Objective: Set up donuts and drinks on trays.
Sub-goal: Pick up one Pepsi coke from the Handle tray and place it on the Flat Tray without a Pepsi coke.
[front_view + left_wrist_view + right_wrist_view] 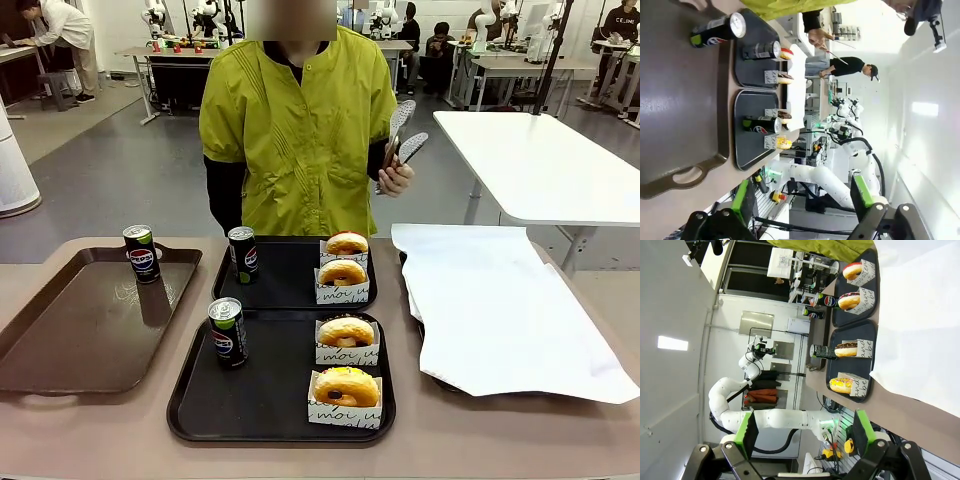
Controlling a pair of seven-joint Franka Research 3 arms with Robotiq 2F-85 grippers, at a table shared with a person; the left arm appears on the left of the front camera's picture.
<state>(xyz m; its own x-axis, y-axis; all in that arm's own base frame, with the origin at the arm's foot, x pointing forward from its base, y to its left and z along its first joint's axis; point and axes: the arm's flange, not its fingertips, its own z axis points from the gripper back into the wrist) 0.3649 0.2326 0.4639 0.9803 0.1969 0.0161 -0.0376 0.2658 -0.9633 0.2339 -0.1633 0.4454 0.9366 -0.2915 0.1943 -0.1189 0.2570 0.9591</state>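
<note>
On the desk [100,430], two black trays [270,395] end to end, near and far, each carrying two donuts [346,386] in paper holders at right and one can [227,332] at left. Third can [141,253] on brown tray [70,340], far left. Left tool [802,202] spread wide, empty; right tool [802,432] likewise.

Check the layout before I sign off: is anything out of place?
One can stands on the brown tray, not a black tray. The other two cans and four donuts sit upright on the black trays; nothing spilled.
</note>
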